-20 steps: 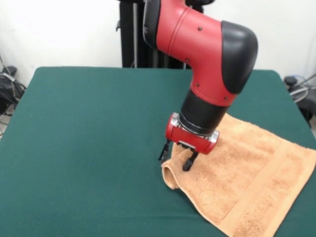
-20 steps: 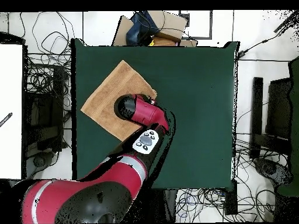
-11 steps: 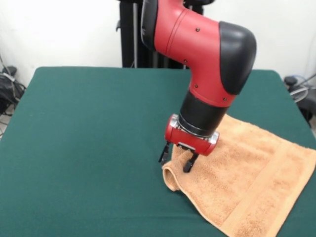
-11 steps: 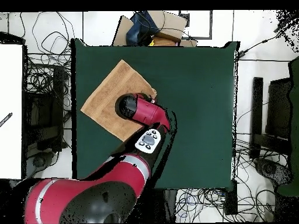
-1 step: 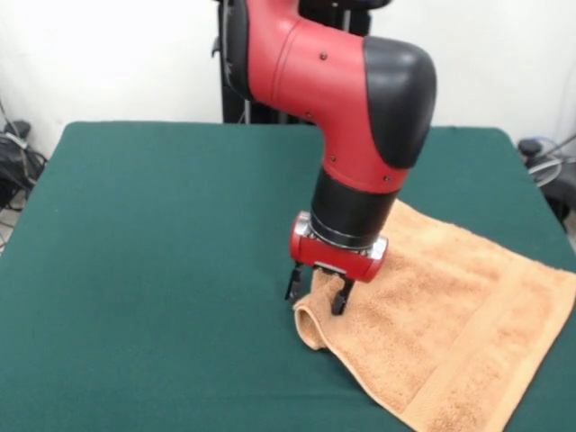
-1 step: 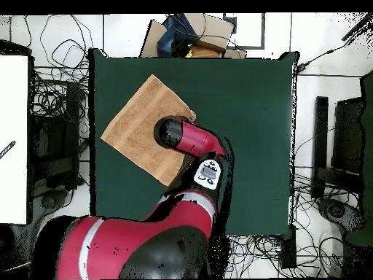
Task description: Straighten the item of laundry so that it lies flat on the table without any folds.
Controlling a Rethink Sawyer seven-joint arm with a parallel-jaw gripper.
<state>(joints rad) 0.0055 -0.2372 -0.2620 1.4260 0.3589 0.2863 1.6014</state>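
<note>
Orange-tan terry towel, one item, is lying on the dark green surface in the right half of the front view, its right corner reaching the picture's edge and, by the overhead view, sitting close to one side edge of the surface. It is resting turned diamond-wise, corners pointing far, near, left and right as the front view shows them; the cloth is reading as roughly square, so no clear long axis is showing, though the woven band is running along the near-right side, from the near corner up toward the right one. Most of it is lying flat; the left corner is curling up into a small rolled fold. Red and black arm is coming down over that corner, with the claw hovering at the rolled edge, its two dark fingers standing apart, one on the bare cloth top just left of the fold and one over the towel, apparently straddling it without pinching anything yet. Risks, as judged: a closing pinch may be taking both layers of the roll together, so a pull would be dragging the whole towel leftward instead of opening the fold; a shallow bite may be slipping off the terry; pressing too low may be snagging the felt-like top beneath.
</note>
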